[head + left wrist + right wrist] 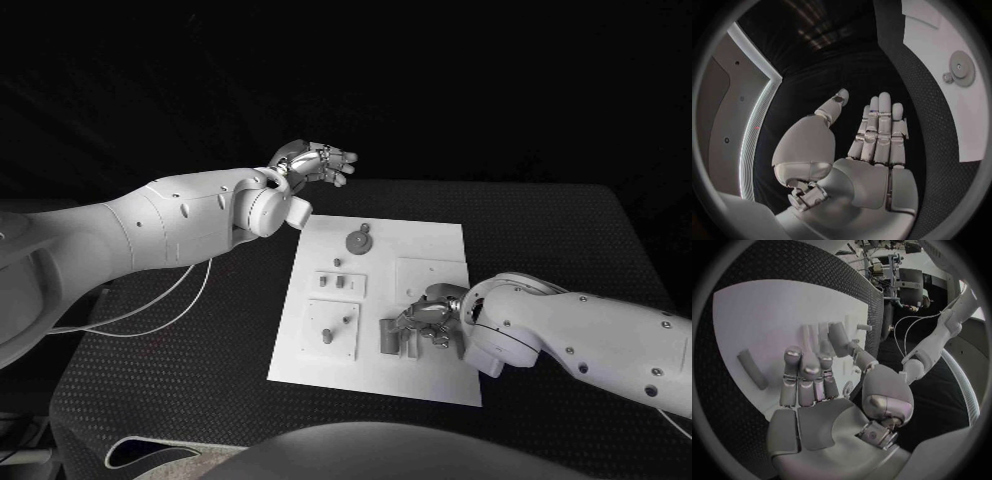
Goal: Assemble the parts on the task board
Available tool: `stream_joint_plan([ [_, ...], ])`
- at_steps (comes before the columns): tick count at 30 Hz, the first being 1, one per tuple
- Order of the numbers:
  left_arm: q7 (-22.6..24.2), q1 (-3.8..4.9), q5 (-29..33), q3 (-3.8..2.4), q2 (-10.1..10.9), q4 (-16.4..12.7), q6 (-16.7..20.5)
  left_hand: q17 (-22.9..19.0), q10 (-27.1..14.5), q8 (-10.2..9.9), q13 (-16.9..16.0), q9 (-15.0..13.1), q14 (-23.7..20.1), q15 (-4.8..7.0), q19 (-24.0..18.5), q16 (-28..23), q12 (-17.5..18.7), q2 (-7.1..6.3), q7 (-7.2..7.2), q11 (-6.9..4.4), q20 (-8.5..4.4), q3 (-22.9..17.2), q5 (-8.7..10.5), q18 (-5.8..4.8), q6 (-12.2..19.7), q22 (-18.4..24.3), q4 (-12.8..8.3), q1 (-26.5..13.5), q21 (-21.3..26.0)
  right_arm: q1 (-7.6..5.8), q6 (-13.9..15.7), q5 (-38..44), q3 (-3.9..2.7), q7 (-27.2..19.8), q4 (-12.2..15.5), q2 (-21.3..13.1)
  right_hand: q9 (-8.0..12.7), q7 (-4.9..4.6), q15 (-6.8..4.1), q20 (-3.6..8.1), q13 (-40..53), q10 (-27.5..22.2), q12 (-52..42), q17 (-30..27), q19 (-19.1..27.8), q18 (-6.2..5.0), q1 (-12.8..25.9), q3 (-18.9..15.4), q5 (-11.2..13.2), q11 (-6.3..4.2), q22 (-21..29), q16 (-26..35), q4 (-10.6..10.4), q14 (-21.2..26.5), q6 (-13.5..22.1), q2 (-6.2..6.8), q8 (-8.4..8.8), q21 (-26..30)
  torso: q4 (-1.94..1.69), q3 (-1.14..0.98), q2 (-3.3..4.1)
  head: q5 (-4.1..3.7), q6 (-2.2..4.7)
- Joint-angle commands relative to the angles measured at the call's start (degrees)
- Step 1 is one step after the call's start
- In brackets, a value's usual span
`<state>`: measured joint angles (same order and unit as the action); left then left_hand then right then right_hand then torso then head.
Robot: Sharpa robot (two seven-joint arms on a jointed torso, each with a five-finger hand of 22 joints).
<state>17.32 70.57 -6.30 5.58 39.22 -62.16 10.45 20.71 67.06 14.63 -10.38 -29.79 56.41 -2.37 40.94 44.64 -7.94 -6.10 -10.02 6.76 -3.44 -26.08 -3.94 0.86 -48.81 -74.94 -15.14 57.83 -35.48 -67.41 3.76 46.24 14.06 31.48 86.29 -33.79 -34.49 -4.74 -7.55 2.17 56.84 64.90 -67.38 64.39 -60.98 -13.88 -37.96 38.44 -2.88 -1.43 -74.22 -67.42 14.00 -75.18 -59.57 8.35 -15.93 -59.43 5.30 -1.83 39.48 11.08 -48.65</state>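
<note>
Below, the right hand [430, 318] hovers over the task board's [433, 245] near corner, fingers partly curled, empty; a grey part [752, 369] lies just beyond its fingertips, lengthwise. The left hand [315, 162], open and empty, hangs beyond the far edge.

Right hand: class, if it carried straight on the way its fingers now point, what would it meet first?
Probably the grey parts standing on the task board just beyond the right hand; its fingers reach toward them, though depth is unclear.

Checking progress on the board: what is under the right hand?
Under the right hand lies the near end of the task board, with grey parts beside its fingers; whatever sits directly beneath the palm is covered.
</note>
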Motion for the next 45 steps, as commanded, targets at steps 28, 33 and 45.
stream_joint_plan([
  [28, 0.5, 0.01, 0.2, -0.03, 0.1, 0.1, -0.7, 0.2, -0.5, 0.3, -0.1, 0.1, 0.3, -0.18, 0.2, -0.4, -0.3, 0.12, -0.13, 0.10, 0.32, 0.0, -0.12, 0.63, 0.3, -0.2, 0.3, -0.2, 0.4, -0.98, 12.2, 45.1, 0.10, -37.3, 4.6, -6.7, 1.0, -2.26, 2.91, -4.39, 0.2, -10.2, 2.2, 0.1, 9.9, 0.11, -27.1, -2.0, 0.1, 2.40, 0.8, 2.8, 2.4, 10.5, 9.8, 6.56, 4.77, 3.6, 0.07, -0.14, 0.01, 0.19, 0.57],
  [33, 0.5, 0.01, 0.2, -0.03, 0.1, 0.1, -0.8, 0.2, -0.6, 0.3, -0.1, 0.1, 0.3, -0.18, 0.2, -0.4, -0.3, 0.14, -0.15, 0.10, 0.32, 0.0, -0.12, 0.63, 0.3, -0.2, 0.3, -0.2, 0.4, -0.97, 11.8, 51.5, 0.10, -38.5, 4.3, -5.5, 1.2, 0.59, 2.48, -5.59, -0.1, -13.4, 1.9, -0.2, 12.5, 0.52, -33.7, 6.5, 0.1, 1.44, 0.4, 2.7, 2.2, 13.6, 12.7, 7.97, 5.59, 4.1, 0.08, -0.13, 0.00, 0.11, 0.63],
  [45, 0.4, 0.01, 0.2, -0.03, -0.1, 0.3, -0.9, 0.3, -0.6, 0.3, -0.1, 0.1, 0.4, -0.18, 0.3, -0.4, -0.4, 0.20, -0.16, 0.12, 0.32, 0.0, -0.11, 0.62, 0.3, -0.2, 0.4, -0.3, 0.5, 0.07, 8.6, 58.2, 0.08, -37.8, 3.1, -2.3, 1.0, 3.81, 3.10, -6.52, 0.0, -16.4, -1.7, 0.6, 12.7, -0.48, -37.5, 15.3, 0.1, 2.04, -1.4, -1.5, 1.7, 16.6, 13.7, 8.29, 4.51, 1.7, -0.08, 0.00, 0.03, 0.29, 0.13],
])
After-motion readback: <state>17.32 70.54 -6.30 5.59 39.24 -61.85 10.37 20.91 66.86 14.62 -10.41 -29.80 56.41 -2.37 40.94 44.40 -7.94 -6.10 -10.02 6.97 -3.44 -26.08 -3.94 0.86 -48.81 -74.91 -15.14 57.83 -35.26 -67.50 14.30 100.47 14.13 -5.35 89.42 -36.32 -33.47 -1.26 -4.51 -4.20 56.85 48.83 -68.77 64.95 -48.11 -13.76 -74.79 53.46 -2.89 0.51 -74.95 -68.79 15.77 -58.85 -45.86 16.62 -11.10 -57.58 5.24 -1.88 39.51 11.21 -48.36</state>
